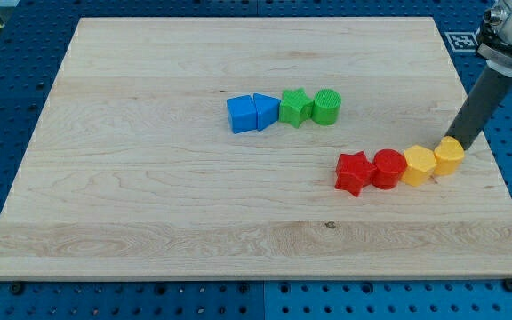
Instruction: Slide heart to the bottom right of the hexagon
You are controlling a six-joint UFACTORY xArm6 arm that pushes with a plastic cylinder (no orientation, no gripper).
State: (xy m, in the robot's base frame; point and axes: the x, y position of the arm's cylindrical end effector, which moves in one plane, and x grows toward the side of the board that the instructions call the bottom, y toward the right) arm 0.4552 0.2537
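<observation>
A yellow heart (pixel 449 156) lies at the right end of a row of blocks on the wooden board (pixel 149 196). It touches a yellow hexagon (pixel 419 165) to its left, and sits slightly higher in the view. My tip (pixel 460 143) rests at the heart's upper right edge, touching or almost touching it. The dark rod slants up to the view's top right.
A red cylinder (pixel 388 168) and a red star (pixel 354 172) continue the row to the left of the hexagon. Higher up, near the middle, a blue cube (pixel 241 114), blue triangle (pixel 266 111), green star (pixel 295 108) and green cylinder (pixel 327 108) stand in a line.
</observation>
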